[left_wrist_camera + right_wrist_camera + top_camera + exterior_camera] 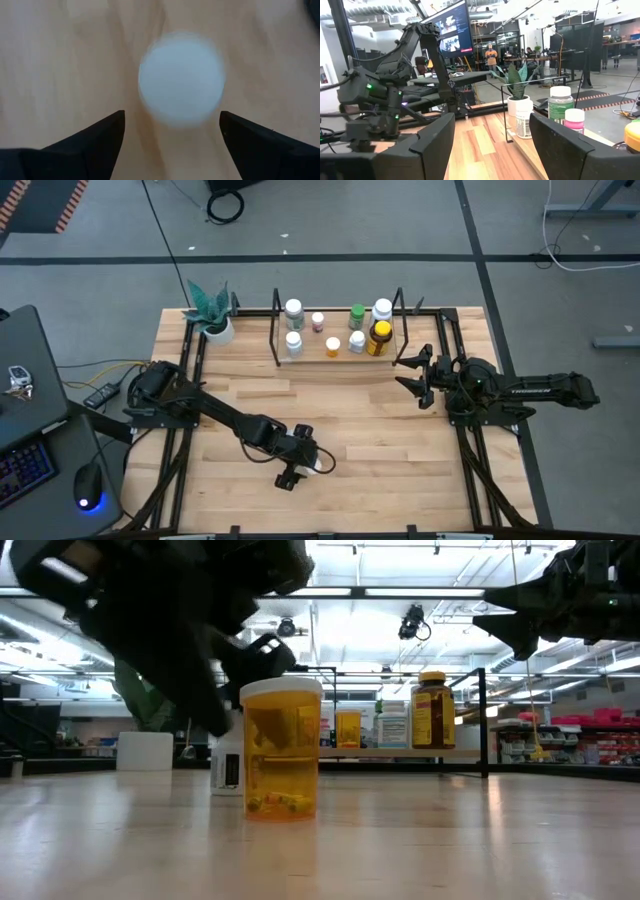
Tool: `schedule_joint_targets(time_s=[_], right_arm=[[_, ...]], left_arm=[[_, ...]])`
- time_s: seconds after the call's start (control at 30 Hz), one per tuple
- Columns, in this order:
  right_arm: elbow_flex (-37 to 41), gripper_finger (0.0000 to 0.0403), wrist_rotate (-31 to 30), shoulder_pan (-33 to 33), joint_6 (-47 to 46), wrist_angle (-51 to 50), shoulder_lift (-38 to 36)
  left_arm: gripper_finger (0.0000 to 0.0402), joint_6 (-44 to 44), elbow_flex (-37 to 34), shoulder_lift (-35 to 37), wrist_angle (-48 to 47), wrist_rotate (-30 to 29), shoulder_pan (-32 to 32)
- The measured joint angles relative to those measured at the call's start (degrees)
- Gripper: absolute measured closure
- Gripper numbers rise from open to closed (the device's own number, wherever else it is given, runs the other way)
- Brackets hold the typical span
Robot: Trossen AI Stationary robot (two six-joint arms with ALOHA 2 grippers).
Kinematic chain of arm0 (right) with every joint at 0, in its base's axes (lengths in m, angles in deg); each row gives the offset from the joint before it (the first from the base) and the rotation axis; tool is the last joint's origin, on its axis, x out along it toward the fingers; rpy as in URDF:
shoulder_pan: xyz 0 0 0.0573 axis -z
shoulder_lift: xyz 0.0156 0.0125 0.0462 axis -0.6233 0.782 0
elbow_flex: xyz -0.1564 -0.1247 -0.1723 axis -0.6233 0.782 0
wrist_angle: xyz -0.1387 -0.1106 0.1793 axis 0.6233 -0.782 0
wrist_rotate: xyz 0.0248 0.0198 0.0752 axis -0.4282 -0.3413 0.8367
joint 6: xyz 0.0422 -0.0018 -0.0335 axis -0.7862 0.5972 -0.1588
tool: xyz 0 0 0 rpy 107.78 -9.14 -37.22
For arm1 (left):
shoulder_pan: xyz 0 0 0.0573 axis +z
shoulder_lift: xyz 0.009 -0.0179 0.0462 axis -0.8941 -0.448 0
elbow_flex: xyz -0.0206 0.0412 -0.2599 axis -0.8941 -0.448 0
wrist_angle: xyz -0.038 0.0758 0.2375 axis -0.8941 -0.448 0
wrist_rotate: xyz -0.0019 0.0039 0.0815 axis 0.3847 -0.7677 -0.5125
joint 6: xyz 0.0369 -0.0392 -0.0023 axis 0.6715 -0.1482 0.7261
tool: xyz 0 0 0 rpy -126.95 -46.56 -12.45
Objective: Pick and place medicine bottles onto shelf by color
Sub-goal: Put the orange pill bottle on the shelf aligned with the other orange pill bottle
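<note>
Bottles on shelf: eight stand on the shelf at the table's far edge, in two rows.
Far row: white-capped clear-green one, small pink one, green one, white one.
Near row: white one, small orange one, another white one, amber bottle with yellow cap at the right end.
Color sort: like colors look only loosely grouped; cannot judge final order.
Bottles left: two near the table's near edge, centre-left. Orange vial with white cap, upright, and a white bottle just behind it in the low view.
Left gripper: hovers right over those leftover bottles, jaws apart, nothing clamped. Wrist view looks straight down on a white cap sitting between the fingers.
Right gripper: waits near the shelf's right end, jaws partly apart, empty.
Progress: mostly done, judging by count; two bottles to go.
Step in hand: probably lining up a grab on the capped bottle below the left gripper.
Plant pot: at the table's far-left corner, not part of the job.
</note>
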Motion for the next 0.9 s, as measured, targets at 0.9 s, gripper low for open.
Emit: schedule_joint_targets(time_s=[0.9], right_arm=[[0.0,0.0138,0.0,0.0,0.0,0.2,0.3]], left_arm=[[0.0160,-10.0,-12.9,8.7,10.9,-19.5,-11.4]])
